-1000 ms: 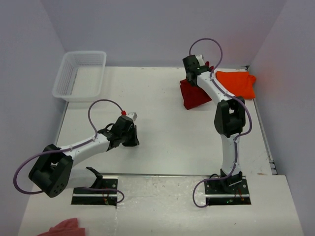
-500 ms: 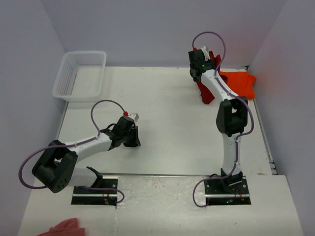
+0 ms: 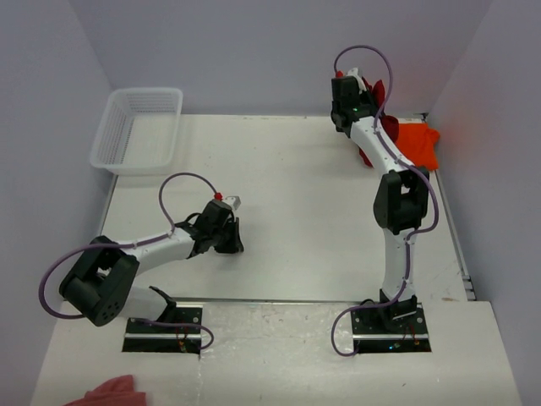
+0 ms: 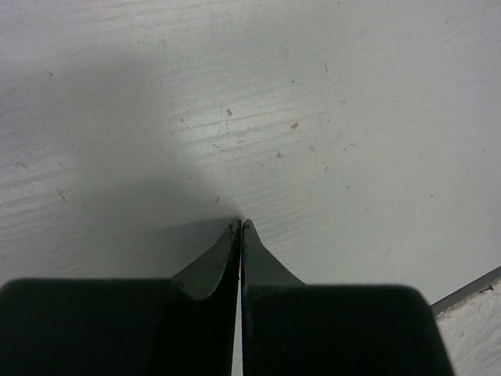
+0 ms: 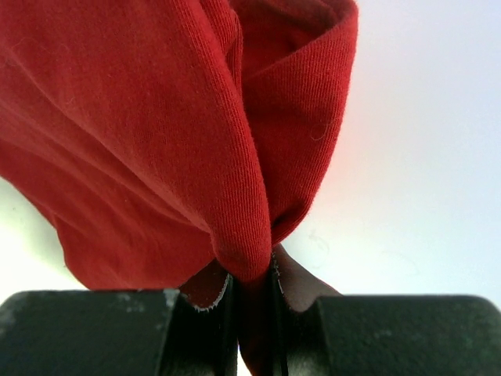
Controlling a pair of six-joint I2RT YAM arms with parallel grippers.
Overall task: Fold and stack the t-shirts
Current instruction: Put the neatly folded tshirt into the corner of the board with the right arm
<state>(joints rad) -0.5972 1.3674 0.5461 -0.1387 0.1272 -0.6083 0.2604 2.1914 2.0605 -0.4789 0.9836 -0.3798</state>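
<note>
Right tool: clenched on a bunched fold of the dark crimson shirt. The wrist view shows the cloth pinched between both fingers and spreading away from them in loose folds. In the overhead view this tool sits at the far right corner of the bench, with crimson cloth showing on either side of the arm.

Orange shirt: lies flat on the bench in the far right corner, close to the side wall, its left part hidden behind the right arm. The crimson cloth shows just beside it. Whether the two shirts touch cannot be told from these views.

Left tool: fully closed, fingertips pressed together, grasping nothing. It points down at bare bench surface on the near left side, well apart from both shirts.

Other items: a white mesh basket stands at the far left corner. A pale pink cloth lies at the near left edge, beside the left arm's base.
</note>
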